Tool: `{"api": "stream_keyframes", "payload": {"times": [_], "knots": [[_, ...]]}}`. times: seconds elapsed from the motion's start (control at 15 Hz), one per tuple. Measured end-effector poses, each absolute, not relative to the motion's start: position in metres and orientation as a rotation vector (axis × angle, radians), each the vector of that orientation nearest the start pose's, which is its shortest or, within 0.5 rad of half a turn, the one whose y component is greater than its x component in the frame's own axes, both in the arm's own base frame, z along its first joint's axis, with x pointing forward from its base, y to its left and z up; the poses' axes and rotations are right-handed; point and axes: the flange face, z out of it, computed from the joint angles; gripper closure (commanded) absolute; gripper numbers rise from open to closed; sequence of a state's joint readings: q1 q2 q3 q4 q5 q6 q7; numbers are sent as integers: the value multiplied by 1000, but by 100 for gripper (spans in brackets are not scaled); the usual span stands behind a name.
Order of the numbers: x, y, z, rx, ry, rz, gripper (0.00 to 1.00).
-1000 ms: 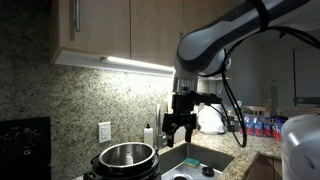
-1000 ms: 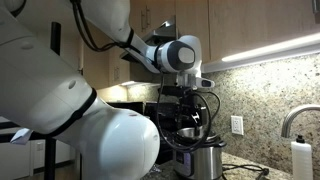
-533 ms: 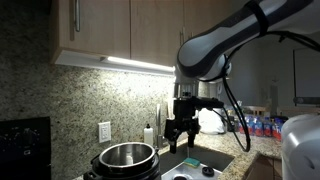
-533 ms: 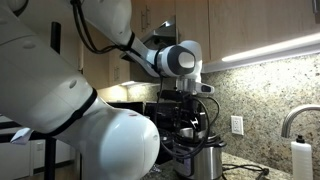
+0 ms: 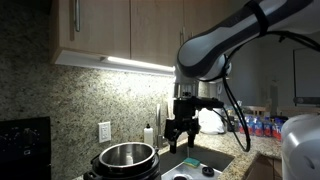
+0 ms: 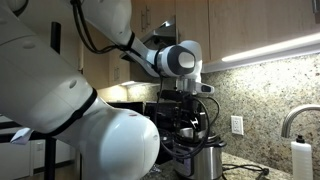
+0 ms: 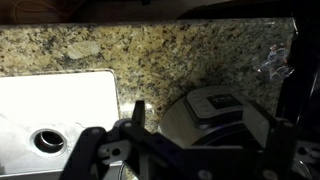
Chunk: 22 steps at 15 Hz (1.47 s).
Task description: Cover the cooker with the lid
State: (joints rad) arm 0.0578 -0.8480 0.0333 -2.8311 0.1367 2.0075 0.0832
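The cooker (image 5: 125,158) stands open on the counter, its shiny steel inner pot showing; it also shows in an exterior view (image 6: 205,160), partly behind the arm. My gripper (image 5: 180,138) hangs in the air to the side of the cooker, above the sink's edge, with its fingers spread and empty. In the wrist view the gripper (image 7: 212,108) is open above a round dark domed thing with a raised rectangular part, which is the cooker (image 7: 190,118). It lies on the counter beside the sink, its lower half hidden by the gripper body.
A steel sink (image 7: 60,100) with a drain (image 7: 48,140) lies next to the cooker. A soap bottle (image 5: 149,134) and a wall outlet (image 5: 104,131) are at the granite backsplash. A faucet (image 6: 290,120) stands by the sink. Cabinets hang overhead.
The gripper has come down a little over the first half second, still open; since then nothing has visibly moved.
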Motion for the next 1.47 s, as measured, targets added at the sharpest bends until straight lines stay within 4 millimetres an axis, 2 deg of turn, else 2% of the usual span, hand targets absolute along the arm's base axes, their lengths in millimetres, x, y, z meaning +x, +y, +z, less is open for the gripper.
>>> {"api": "stream_keyframes", "payload": {"times": [0.33, 0.47, 0.67, 0.87, 1.13, 1.47], "knots": [[292, 34, 421, -3039, 90, -25, 0], [294, 35, 427, -3032, 91, -47, 0], [301, 50, 438, -2995, 94, -121, 0], [305, 89, 445, -2994, 86, -197, 0], [313, 157, 447, -2990, 50, -310, 0], [340, 230, 464, -2930, 1, -352, 0]]}}
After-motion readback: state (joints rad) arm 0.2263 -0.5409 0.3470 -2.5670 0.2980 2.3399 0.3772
